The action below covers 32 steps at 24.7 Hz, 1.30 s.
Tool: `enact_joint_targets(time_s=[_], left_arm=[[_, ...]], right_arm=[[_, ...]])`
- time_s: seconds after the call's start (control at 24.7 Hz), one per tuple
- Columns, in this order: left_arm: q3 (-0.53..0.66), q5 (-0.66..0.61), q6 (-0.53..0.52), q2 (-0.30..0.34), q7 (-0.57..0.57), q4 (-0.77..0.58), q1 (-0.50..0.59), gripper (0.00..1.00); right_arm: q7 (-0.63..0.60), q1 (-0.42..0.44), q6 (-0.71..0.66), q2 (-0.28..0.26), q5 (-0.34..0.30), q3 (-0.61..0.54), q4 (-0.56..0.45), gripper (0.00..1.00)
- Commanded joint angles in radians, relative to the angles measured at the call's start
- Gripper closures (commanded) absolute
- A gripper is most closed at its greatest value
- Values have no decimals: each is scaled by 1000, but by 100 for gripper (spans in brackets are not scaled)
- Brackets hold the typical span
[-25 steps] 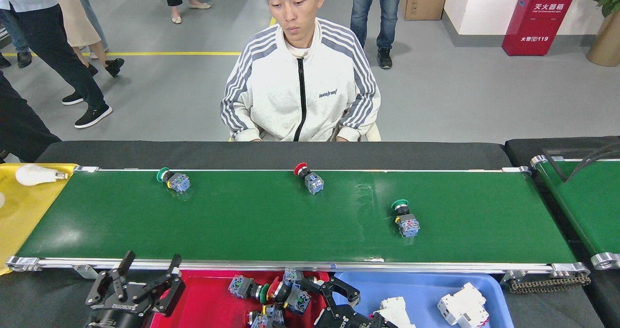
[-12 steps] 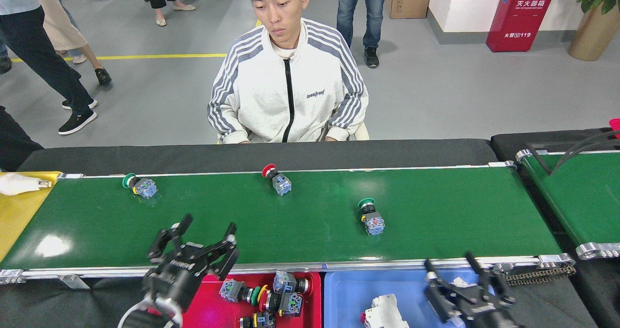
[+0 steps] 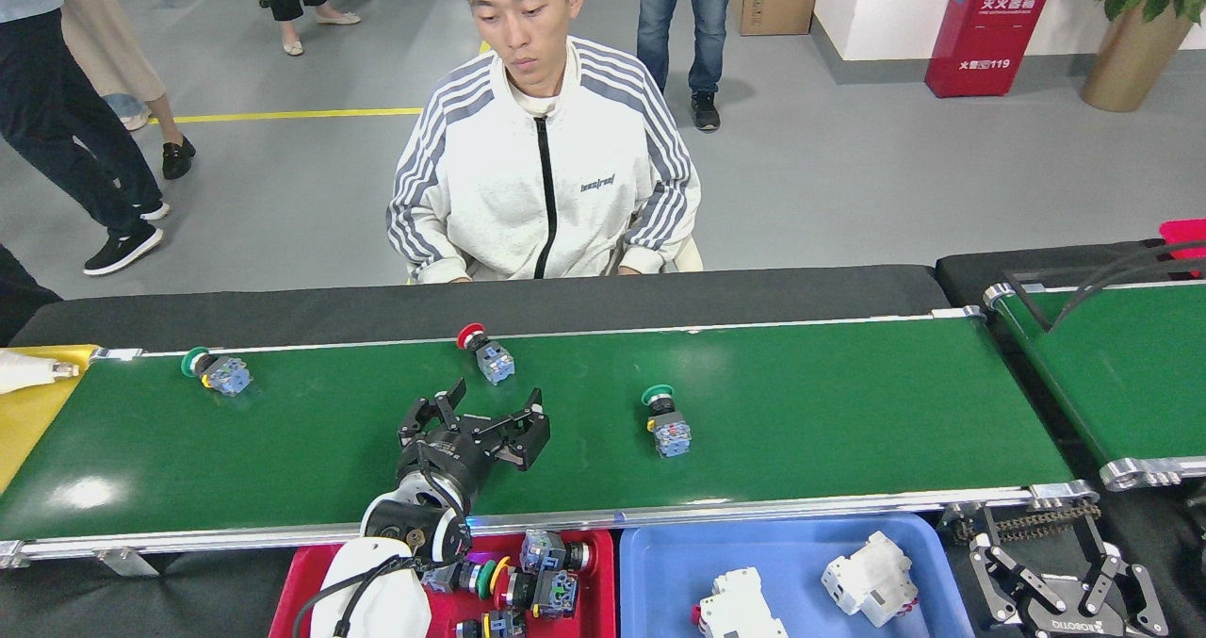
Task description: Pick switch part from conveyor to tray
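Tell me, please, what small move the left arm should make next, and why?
Probably ease the left claw forward toward the red-capped switch part: the claw hangs open and empty above the conveyor, just short of that part, the closest of the three on the belt.

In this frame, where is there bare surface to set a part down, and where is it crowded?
The red tray is crowded along its right side with switch parts, and the left arm covers much of the rest. The blue tray is bare at its left, beside two white parts. The conveyor is bare right of the green-capped switch.
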Motion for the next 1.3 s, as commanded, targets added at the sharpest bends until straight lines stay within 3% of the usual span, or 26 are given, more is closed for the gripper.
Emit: enact_joint_targets(time_s=[0.0, 0.41, 0.73, 0.85, 0.93, 1.01, 1.13, 1.26], left_arm=[[33, 1, 32, 10, 10, 11, -23, 1], [139, 3, 149, 122, 59, 201, -106, 2], [160, 3, 219, 125, 112, 299, -178, 18], [160, 4, 222, 138, 123, 341, -197, 34], [162, 11, 221, 143, 175, 362, -197, 65], [180, 32, 218, 146, 226, 373, -195, 80], [174, 34, 176, 146, 251, 322, -152, 89], [175, 32, -54, 149, 251, 114, -16, 91]], right_arm=[[-9, -19, -44, -12, -5, -1, -8, 1], [-9, -66, -150, -15, -7, 13, 40, 1], [-9, -65, -170, -20, -7, 13, 57, 1], [-9, -65, -170, -28, -7, 16, 57, 1], [-9, -63, -170, -28, -7, 25, 57, 1], [-9, -63, -170, -28, -8, 25, 57, 1], [-9, -55, -170, -25, -8, 25, 57, 1], [-9, -51, -168, -25, -8, 25, 57, 1]])
